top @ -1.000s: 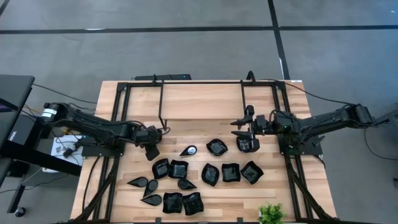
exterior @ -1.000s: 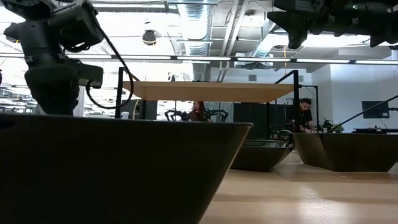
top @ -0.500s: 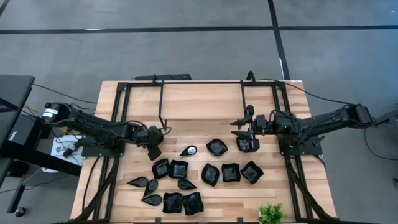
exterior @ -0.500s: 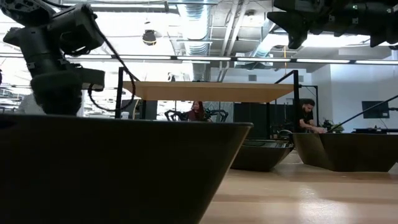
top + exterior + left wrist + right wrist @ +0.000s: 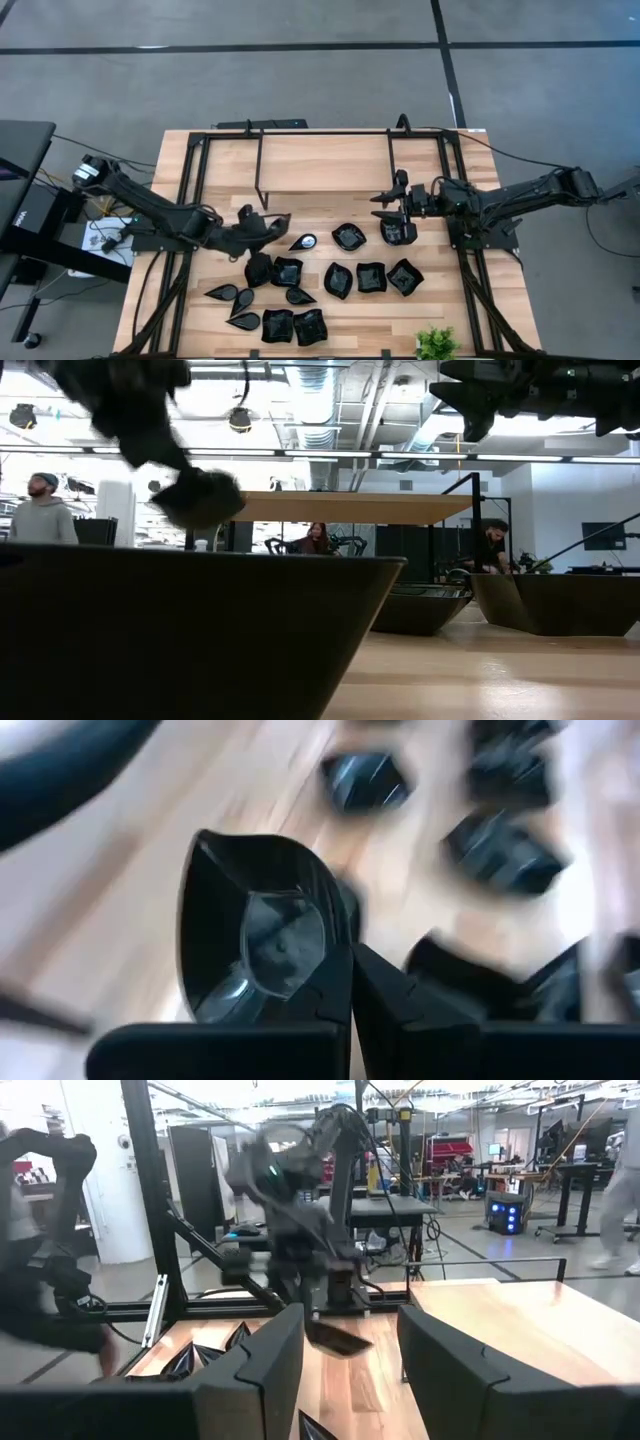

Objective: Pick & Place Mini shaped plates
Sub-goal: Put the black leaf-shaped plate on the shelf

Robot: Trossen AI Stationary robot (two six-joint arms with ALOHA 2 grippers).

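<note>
Along the table's (image 5: 330,160) near edge we see a small green plant (image 5: 436,343) by the right corner, then the mini shaped plates (image 5: 371,277) clustered across the near half of the top. Beyond their left part our left gripper (image 5: 270,226) has its fingers clamped on the rim of one black plate (image 5: 255,935), lifted off the wood. Near the right edge our right gripper (image 5: 388,205) hovers with its jaws partly open, empty, just beside a square plate (image 5: 398,232). Farther off, people (image 5: 42,510) show in the room.
</note>
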